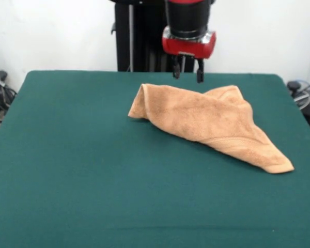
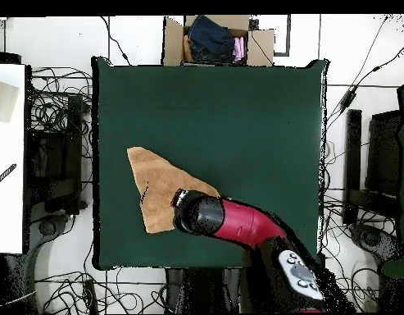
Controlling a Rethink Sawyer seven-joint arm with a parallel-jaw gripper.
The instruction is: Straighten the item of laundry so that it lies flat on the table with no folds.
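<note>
Folded towel point(image 1: 212, 121) lies diagonally on table point(image 1: 93, 170), pointed corner lower-right.

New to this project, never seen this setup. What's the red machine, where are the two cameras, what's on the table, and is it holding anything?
The red and black machine is a single robot arm with a two-fingered end effector at its tip. One picture comes from a camera across the table facing the robot, so the arm hangs down from the top. The other looks straight down from above, with the robot's base at the bottom.

On the green table lies one orange-tan towel, crumpled and folded over itself, not flat. The end effector is open, hovering just above the towel's far edge, and holds nothing. A cardboard box of items sits beyond the table's far end in the overhead view.
</note>
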